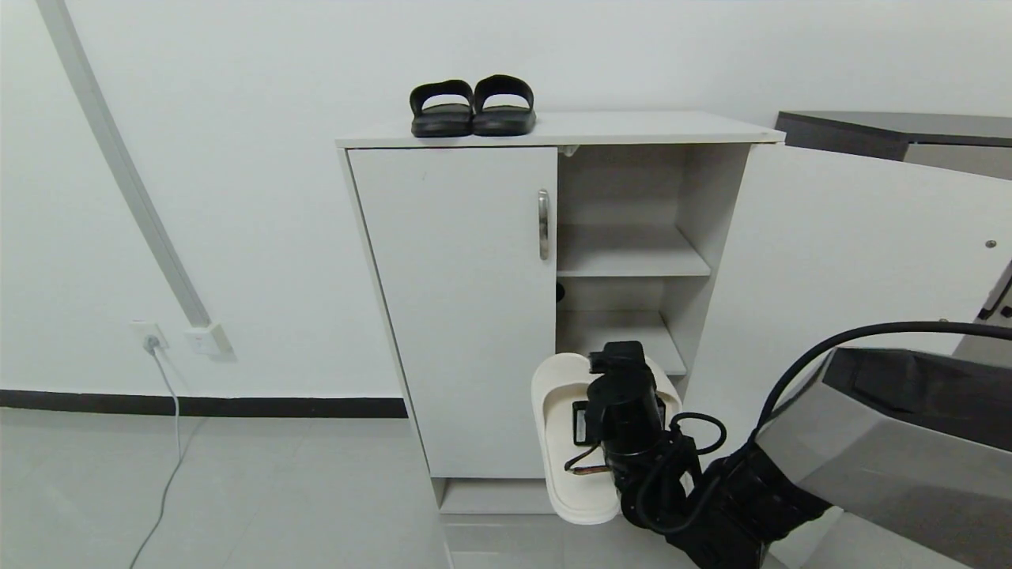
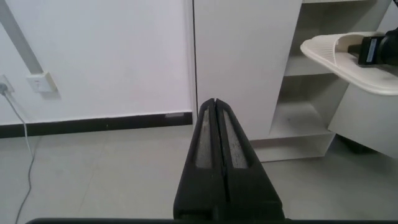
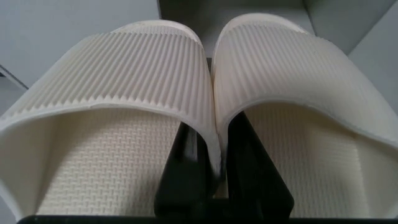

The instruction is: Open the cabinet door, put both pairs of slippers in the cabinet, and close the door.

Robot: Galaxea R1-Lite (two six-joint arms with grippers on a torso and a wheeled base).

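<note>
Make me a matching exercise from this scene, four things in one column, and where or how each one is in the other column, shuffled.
Things
1. pair of black rubber slippers
2. pair of cream ribbed slippers
3. white left cabinet door with metal handle
4. white right cabinet door

Place or state
A. swung open
B. gripped by the right hand
C. on the cabinet top
D. shut

Pairs: 1-C, 2-B, 3-D, 4-A

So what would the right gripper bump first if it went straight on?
Probably the lower shelf in the open cabinet, though depth is unclear. The white slippers in the right gripper stick out ahead, so they'd touch first.
</note>
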